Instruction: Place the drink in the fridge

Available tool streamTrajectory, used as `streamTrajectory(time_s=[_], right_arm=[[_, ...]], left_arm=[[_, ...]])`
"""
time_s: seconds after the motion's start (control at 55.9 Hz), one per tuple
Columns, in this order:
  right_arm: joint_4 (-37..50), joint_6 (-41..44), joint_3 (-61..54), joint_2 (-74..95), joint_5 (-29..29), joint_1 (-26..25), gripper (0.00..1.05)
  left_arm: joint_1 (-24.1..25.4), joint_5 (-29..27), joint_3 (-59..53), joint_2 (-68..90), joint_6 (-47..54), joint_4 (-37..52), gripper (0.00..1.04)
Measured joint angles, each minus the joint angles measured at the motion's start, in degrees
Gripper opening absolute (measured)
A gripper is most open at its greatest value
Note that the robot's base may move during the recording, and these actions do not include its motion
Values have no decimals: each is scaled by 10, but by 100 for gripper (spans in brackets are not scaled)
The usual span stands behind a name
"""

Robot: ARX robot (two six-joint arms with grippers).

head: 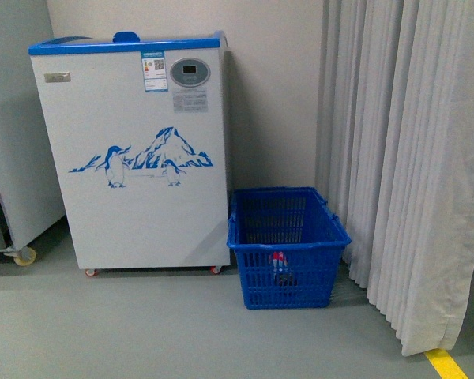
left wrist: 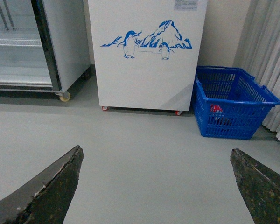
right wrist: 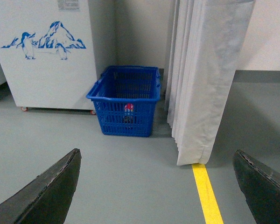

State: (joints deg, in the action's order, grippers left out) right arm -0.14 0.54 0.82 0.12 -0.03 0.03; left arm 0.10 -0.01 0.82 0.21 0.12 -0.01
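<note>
The drink point(head: 279, 259) is seen low down inside the blue basket point(head: 300, 278), close to the basket's front wall. Only its red cap and a bit of its label are seen through the slots, so it cannot be told if it is standing or lying down.

The basket is set on the grey floor point(head: 142, 324), just beside the fridge point(head: 134, 118), on the fridge's right side in the front view. The fridge is white with a blue strip along its top, and blue penguins and a mountain are painted on its front. Its lid is not shown from above, but it is seen to be closed.

A grey cabinet point(head: 12, 118) on wheels is placed on the other side of the fridge. A long pale curtain point(head: 395, 158) is hung to the right of the basket, and a yellow line point(head: 446, 363) is painted on the floor by its bottom edge.

The left gripper point(left wrist: 156, 149) is held spread wide with nothing in it, well apart from the basket. The right gripper point(right wrist: 157, 150) is spread wide too, and nothing is held in it. Both are pointed out over the bare floor.
</note>
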Motion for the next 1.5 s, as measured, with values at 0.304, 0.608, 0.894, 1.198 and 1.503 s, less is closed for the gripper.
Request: streamTrajectory(time_s=[0.304,0.608,0.894,1.198,1.503], right_arm=[[0,0,0,0,0,0,97],[0,0,0,0,0,0,97],[0,0,0,0,0,0,97],[0,0,0,0,0,0,97],[0,0,0,0,0,0,97]], left_arm=[[0,0,0,0,0,0,97],[0,0,0,0,0,0,97],[0,0,0,0,0,0,97],[0,0,0,0,0,0,97],[0,0,0,0,0,0,97]])
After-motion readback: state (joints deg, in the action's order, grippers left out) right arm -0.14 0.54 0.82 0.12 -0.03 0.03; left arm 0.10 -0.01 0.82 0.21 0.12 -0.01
